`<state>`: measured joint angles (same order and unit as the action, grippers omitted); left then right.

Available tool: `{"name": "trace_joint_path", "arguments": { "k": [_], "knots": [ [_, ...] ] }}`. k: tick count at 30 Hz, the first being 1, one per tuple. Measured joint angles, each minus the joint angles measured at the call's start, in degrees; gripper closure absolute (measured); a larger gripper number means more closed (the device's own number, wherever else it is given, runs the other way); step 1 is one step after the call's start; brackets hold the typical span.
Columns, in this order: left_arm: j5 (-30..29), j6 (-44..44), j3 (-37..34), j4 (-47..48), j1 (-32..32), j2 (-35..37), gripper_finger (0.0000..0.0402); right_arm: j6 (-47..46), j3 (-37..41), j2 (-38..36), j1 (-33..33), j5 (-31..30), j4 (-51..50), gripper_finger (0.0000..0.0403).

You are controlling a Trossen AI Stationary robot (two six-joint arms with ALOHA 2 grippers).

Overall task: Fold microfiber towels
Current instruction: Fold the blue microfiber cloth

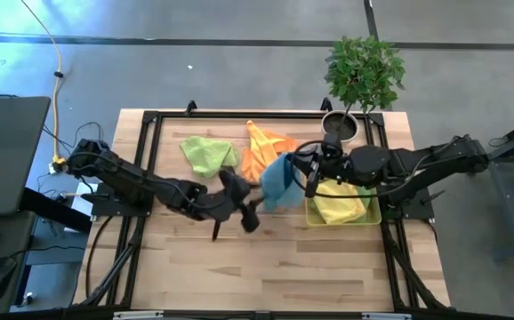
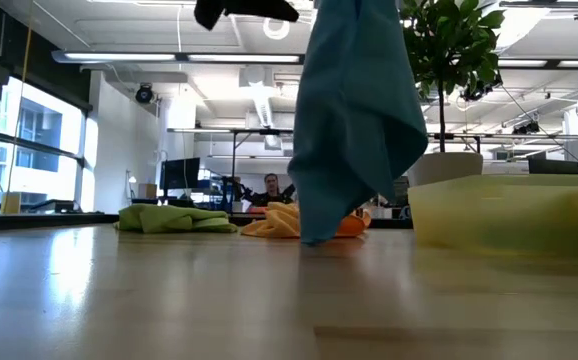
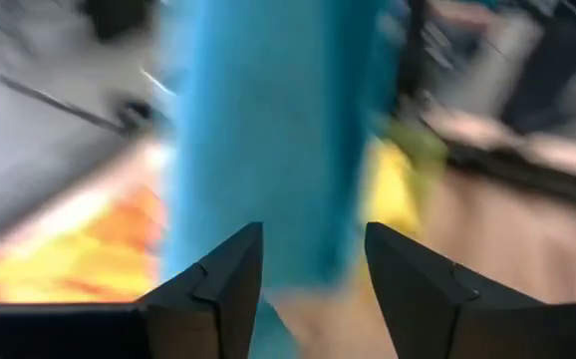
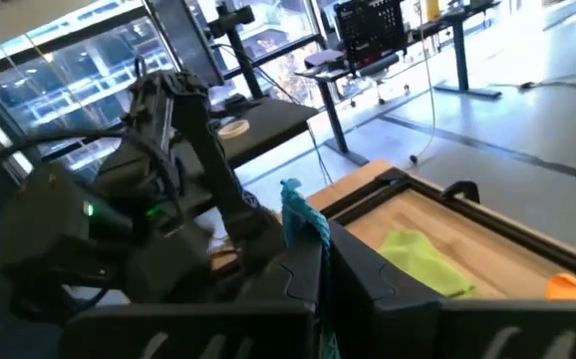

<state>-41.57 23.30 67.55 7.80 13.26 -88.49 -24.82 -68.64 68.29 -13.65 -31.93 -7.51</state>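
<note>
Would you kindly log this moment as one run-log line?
right gripper: shut on teal towel, lifted | left gripper: open, facing it | yellow towel: in bin

My gripper is open, with a gap between my two dark fingers. A blue towel hangs right in front of them. An orange towel lies blurry beside it, a yellow one on its other side.

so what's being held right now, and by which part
The right gripper holds the blue towel by its top edge, so it hangs down to the table. The left gripper is open, holding nothing.
</note>
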Motion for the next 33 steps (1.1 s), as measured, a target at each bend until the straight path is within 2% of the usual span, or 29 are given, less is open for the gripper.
{"name": "trace_joint_path", "arguments": {
  "k": [3, 7, 10, 14, 18, 24, 28, 33],
  "knots": [
    [-8.2, -7.4, 0.0, -7.9, -0.1, 0.0, 0.0225, -0.8, 0.0, 1.1, 0.0, -1.2, -0.5, 0.0403],
    [-7.3, -17.2, 0.0, -19.1, -0.8, 0.0, 0.0223, -2.3, 0.0, 3.9, 0.0, -3.9, -0.4, 0.0403],
    [-8.9, -20.9, 0.0, -22.2, -1.4, 0.0, 0.0222, -2.4, 0.0, 6.3, 0.0, -4.1, -0.4, 0.0403],
    [-13.4, -20.5, 0.0, -22.2, -2.0, 0.0, 0.0222, -3.4, 0.0, 7.8, 0.2, -4.6, -0.4, 0.0403],
    [-13.3, -20.5, 0.0, -22.2, -2.7, 0.0, 0.0222, -3.5, 0.0, 8.0, 0.5, -4.7, -0.2, 0.0403],
    [-9.3, -18.0, 0.0, -22.2, -4.0, 0.0, 0.0222, -3.0, 0.0, 8.0, 0.9, -4.5, -0.1, 0.0403],
    [-8.5, -17.8, 0.0, -21.7, -4.7, 0.0, 0.0222, 2.3, 0.0, 8.0, 0.9, -2.4, 0.3, 0.0403],
    [-12.4, -16.3, 0.0, -17.7, -5.5, -0.8, 0.0222, 4.2, 0.0, 8.0, 0.9, -1.3, 0.3, 0.0403]
  ]
}}
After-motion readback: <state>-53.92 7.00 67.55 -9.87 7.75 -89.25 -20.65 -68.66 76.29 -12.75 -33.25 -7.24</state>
